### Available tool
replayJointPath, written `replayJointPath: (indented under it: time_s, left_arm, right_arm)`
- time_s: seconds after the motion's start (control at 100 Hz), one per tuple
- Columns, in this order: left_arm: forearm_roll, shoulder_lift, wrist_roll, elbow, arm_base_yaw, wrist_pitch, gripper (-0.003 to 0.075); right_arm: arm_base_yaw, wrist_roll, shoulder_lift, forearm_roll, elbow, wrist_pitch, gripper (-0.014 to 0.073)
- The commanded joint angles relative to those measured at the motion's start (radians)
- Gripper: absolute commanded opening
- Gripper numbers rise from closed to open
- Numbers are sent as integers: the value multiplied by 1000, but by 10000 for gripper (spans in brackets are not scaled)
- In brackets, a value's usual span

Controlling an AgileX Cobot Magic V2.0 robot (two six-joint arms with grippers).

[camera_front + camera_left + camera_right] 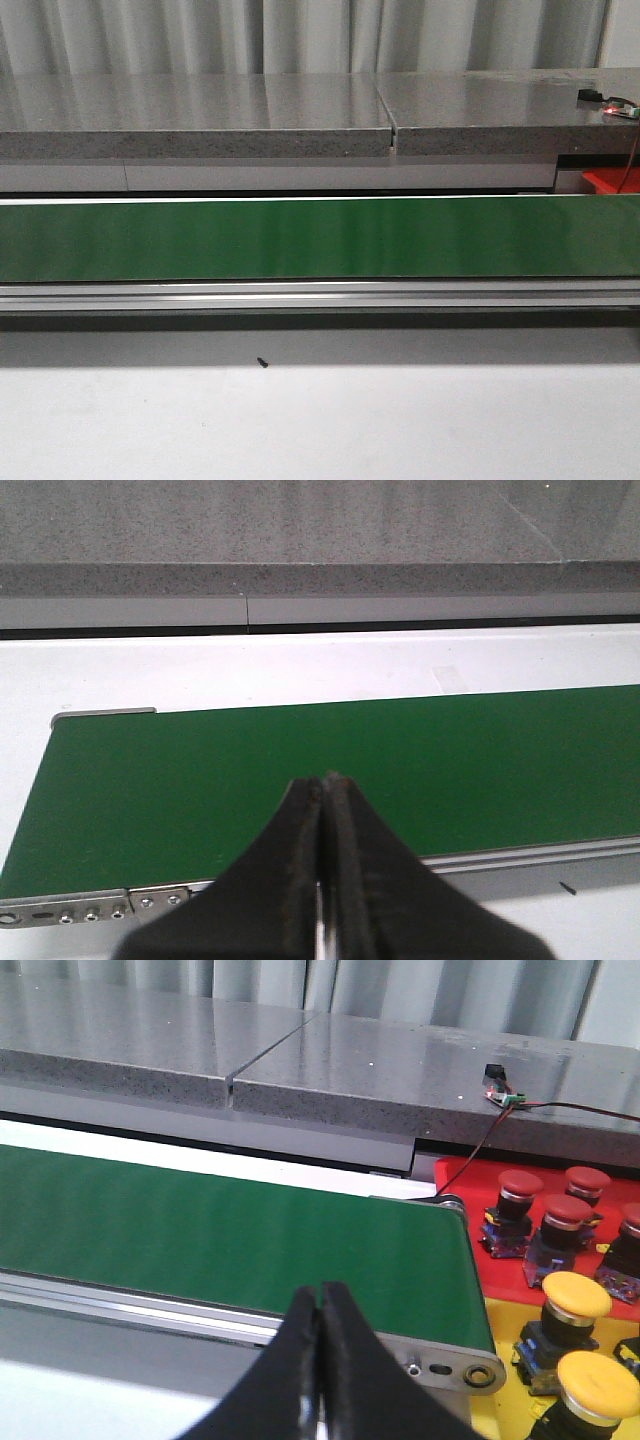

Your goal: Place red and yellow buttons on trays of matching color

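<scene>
green conveyor belt (320,238) runs bare across the front view, with no button riding on it. the left gripper (323,880) hangs over the belt's near edge with its jaws pressed together, holding nothing, and the right gripper (320,1360) is likewise closed and empty near the belt's end roller. beside that end, red buttons (545,1222) already sit on the red tray (470,1175) and yellow buttons (585,1350) on the yellow tray (505,1400). this looks like a waiting step between picks: the next move calls for a button to arrive, then opening the jaws before reaching down to it.
</scene>
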State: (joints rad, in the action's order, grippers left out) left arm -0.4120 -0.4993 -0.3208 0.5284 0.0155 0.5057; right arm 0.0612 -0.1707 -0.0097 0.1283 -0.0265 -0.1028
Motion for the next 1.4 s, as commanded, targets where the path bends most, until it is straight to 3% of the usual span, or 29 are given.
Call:
replayJointPath:
  time_s: [0.0, 0.22, 0.39, 0.44, 0.98, 1.21, 1.39]
  left_arm:
    - [-24, -2, 3, 27, 9, -80, -20]
    - [81, 34, 60, 21, 9, -185, -20]
    - [400, 141, 455, -35, 9, -187, -20]
    - [456, 172, 517, -62, 9, -194, -20]
    - [537, 528, 523, -460, 9, -393, -20]
    - [544, 537, 525, -560, 9, -549, -20]
    - [547, 537, 528, -558, 9, -544, -20]
  right_arm:
    - [0, -2, -19, -11, 16, 85, -69]
    - [0, -2, -19, -11, 16, 85, -69]
    - [0, -2, -19, -11, 16, 85, -69]
    - [0, -2, -19, -11, 16, 85, -69]
    - [0, -2, -19, -11, 16, 85, -69]
    - [0, -2, -19, -11, 16, 84, -69]
    - [0, -2, -19, -11, 16, 84, -69]
